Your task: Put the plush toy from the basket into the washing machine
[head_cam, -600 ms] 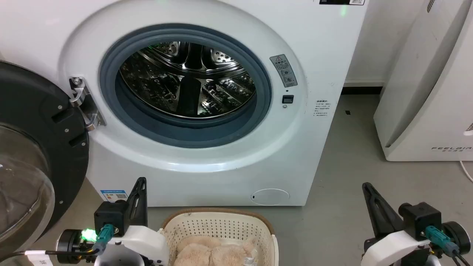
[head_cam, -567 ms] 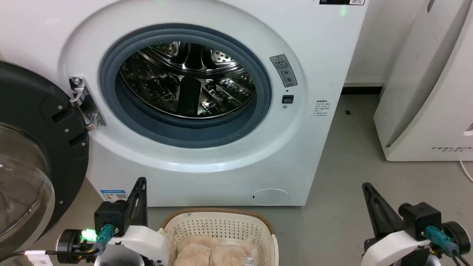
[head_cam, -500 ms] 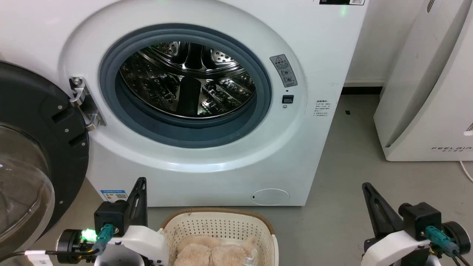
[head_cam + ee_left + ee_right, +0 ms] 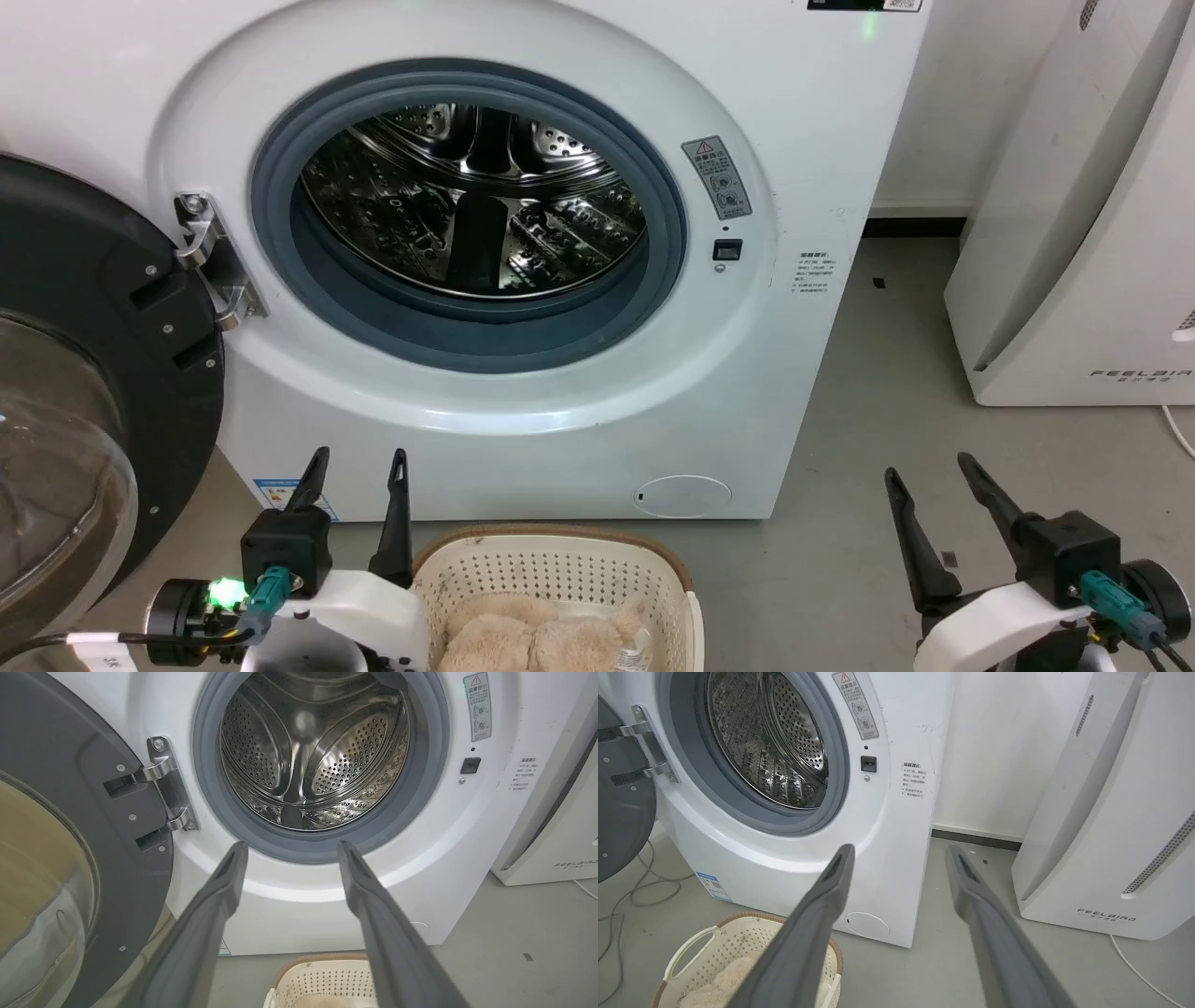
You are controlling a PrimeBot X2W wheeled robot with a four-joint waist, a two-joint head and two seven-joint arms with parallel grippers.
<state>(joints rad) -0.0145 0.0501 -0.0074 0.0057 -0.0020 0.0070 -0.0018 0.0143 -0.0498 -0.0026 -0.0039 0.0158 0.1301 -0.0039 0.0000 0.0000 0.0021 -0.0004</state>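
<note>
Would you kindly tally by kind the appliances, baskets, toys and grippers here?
Appliances: 2, the white front-loading washing machine and the white slanted appliance.
Baskets: 1, the cream perforated plastic basket.
Toys: 1, the fluffy beige plush toy.
Grippers: 2, left gripper and right gripper.
Total: 6.

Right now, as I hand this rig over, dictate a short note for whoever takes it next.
Left gripper: open, empty, by the left side of the basket.
Right gripper: open, empty, over the floor.
Plush toy lies in the basket, before the washing machine.
Door open, drum empty.
Done: nothing grasped yet.
Left: grasp the toy, load it into the drum.
</note>
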